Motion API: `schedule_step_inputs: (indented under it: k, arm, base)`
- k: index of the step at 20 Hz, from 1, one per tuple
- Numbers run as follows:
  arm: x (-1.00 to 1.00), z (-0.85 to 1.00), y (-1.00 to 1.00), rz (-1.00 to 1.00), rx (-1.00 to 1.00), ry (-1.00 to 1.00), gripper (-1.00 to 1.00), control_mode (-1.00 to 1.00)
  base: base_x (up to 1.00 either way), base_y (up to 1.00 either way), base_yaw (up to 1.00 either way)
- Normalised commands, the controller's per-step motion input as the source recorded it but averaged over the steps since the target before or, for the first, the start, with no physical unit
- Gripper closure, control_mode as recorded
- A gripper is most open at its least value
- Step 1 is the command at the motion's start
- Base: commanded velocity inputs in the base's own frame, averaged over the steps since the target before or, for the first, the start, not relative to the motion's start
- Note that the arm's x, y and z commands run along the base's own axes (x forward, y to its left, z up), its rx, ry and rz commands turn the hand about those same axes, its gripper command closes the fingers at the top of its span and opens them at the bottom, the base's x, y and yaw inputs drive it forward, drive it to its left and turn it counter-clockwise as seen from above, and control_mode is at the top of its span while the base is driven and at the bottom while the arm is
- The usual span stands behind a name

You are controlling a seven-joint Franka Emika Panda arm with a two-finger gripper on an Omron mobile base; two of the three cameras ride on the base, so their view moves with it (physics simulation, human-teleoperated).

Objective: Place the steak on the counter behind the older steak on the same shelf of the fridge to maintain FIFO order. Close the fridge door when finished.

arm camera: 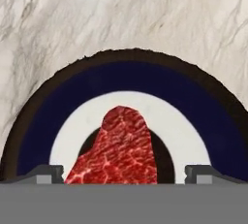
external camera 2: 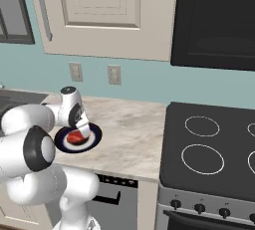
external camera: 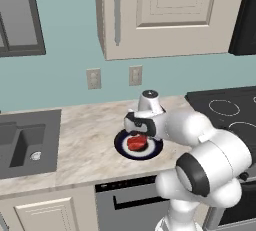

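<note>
The steak [external camera: 136, 143] [external camera 2: 75, 137] [arm camera: 118, 150] is a small piece of raw red meat. It lies on a round plate with a dark blue rim [external camera: 119, 144] [external camera 2: 94, 142] [arm camera: 63, 106] on the beige marbled counter [external camera: 85, 135] [external camera 2: 129, 134] [arm camera: 121, 14]. My gripper [external camera: 140, 136] [external camera 2: 82, 132] [arm camera: 124, 173] points down just over the steak and is open. In the hand view one fingertip [arm camera: 48, 172] stands on each side of the meat, apart from it. The fridge, its shelf and the older steak are out of view.
A dark grey sink [external camera: 22, 142] is set in the counter to the left. A black stovetop [external camera: 230, 107] [external camera 2: 209, 149] adjoins the counter on the right. Wall cabinets [external camera: 165, 15] hang above, and two outlets [external camera: 93, 78] sit on the teal wall behind.
</note>
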Motion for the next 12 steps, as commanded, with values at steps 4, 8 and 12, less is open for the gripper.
schedule_step_inputs:
  k: [4, 8, 12]
  arm:
    - [0.43, -0.23, 0.00, 0.00, 0.00, 0.11, -1.00, -1.00]
    - [0.14, -0.19, 0.00, 0.00, 0.00, 0.03, -1.00, -1.00]
    - [0.00, -0.13, 0.00, 0.00, 0.00, 0.00, -1.00, -1.00]
  base:
    - [0.00, 0.00, 0.00]
    - [0.00, 0.00, 0.00]
    - [0.00, 0.00, 0.00]
